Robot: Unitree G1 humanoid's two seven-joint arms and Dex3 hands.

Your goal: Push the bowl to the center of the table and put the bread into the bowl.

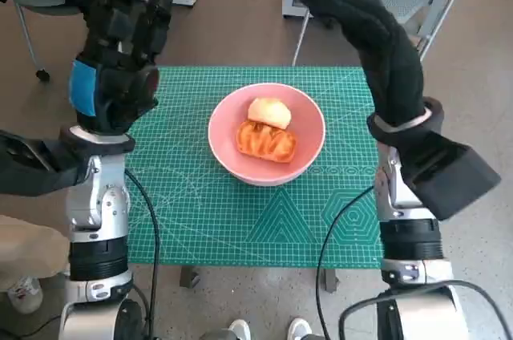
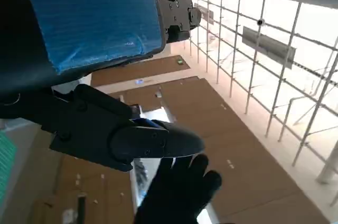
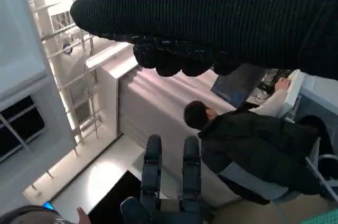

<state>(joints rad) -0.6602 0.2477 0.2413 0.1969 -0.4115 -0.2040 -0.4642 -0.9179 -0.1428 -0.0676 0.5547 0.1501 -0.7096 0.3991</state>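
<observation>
My hands are raised either side of the mat (image 1: 200,220), left hand (image 1: 116,75) open, right hand (image 1: 377,43) open too, both empty. The bowl (image 1: 228,151) sits mid-table with bread (image 1: 265,140) inside: soft, light stuff, best cradled gently by its sides.

The bowl (image 1: 266,133) looks like smooth pink plastic or ceramic with a soft shine; I cannot tell which. Inside it, one bread (image 1: 265,141) has a glossy, golden-brown glazed crust, and the other piece (image 1: 269,112) is pale and matt. The green cutting mat (image 1: 240,220) is matt, with fine printed lines. The right hand (image 1: 377,43) wears a black knitted glove, a rough ribbed cloth. The left hand (image 1: 120,59) is hard black plastic, slightly shiny, with smooth blue tape (image 2: 95,18) on its back. The forearms (image 1: 98,220) show brushed grey metal and black parts. The floor (image 1: 240,19) is brown and matt
</observation>
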